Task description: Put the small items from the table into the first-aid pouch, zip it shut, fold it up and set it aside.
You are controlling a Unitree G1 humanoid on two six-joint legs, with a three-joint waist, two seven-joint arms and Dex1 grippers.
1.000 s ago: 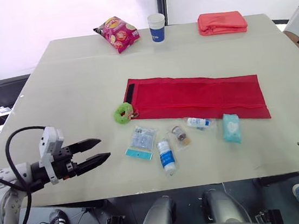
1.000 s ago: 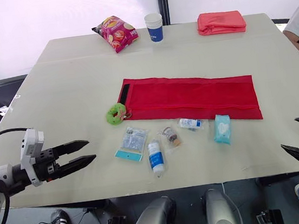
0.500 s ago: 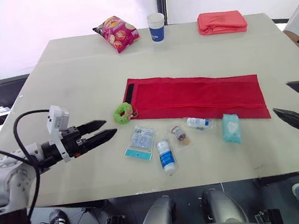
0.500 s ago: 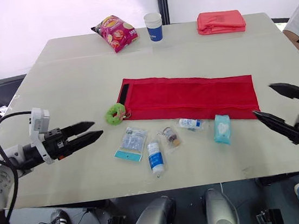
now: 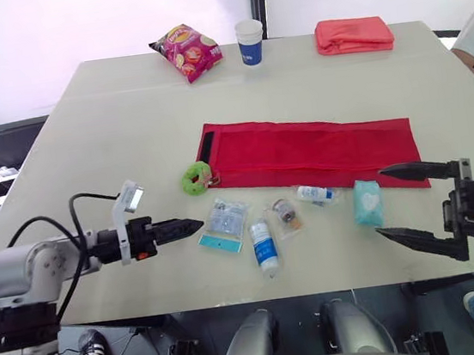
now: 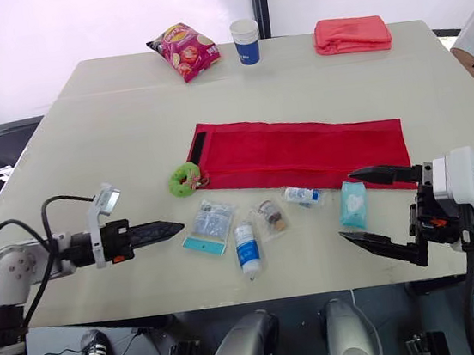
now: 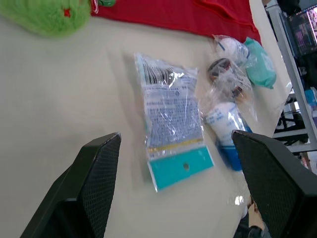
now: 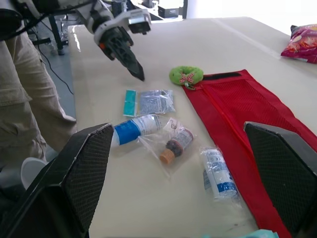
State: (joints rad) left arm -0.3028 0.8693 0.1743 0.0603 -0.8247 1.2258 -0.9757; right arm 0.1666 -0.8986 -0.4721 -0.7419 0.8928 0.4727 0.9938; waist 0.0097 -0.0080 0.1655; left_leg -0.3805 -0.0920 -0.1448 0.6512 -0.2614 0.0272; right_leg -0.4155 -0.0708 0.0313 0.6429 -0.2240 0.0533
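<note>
Five small items (image 5: 263, 245) lie loose on the surface (image 5: 110, 132) beside the unfolded red pouch (image 5: 312, 151), both my left gripper (image 5: 189, 227) and right gripper (image 5: 382, 203) spread open, and the flat sachet (image 5: 224, 223) may skid away if I nudge it

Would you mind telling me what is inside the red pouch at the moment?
The red pouch lies flat with no bulge; its fabric hides whatever may be inside.
</note>
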